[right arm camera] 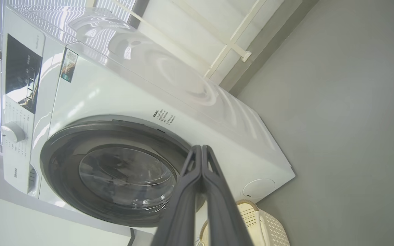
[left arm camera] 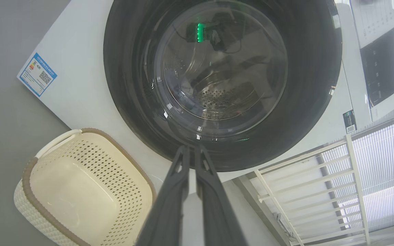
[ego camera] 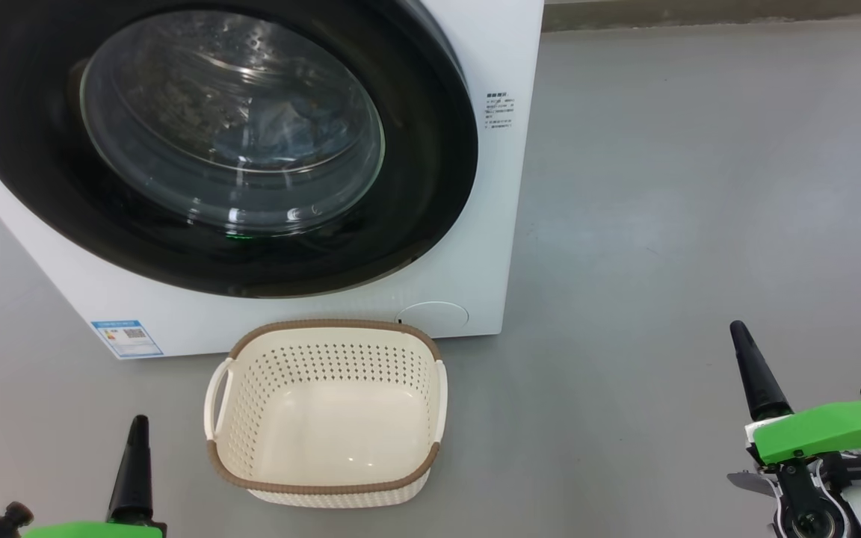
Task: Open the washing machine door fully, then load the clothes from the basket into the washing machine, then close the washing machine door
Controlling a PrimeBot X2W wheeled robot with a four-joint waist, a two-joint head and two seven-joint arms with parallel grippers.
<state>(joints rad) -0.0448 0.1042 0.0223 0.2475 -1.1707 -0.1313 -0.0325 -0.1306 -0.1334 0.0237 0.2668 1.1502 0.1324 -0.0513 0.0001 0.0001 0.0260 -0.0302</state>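
The washing machine (ego camera: 475, 246) stands at the upper left, and its round black door (ego camera: 430, 194) lies flush against the white front. Behind the door's glass window (ego camera: 232, 123) a pale bluish shape shows; I cannot tell whether it is the clothes. On the floor just in front stands the cream basket (ego camera: 326, 489), with nothing inside it. My left gripper (ego camera: 139, 424) is shut at the lower left, left of the basket. My right gripper (ego camera: 737, 329) is shut at the lower right, well clear of the basket. Both wrist views show the fingers pressed together: left gripper (left arm camera: 190, 147), right gripper (right arm camera: 201, 147).
Grey floor (ego camera: 699, 187) stretches to the right of the machine up to a wall base (ego camera: 699, 15). A white railing (left arm camera: 303, 191) and window blinds (left arm camera: 381, 153) stand beside the machine. The control panel (right arm camera: 22, 78) and a dial (right arm camera: 12, 132) sit along the machine's top.
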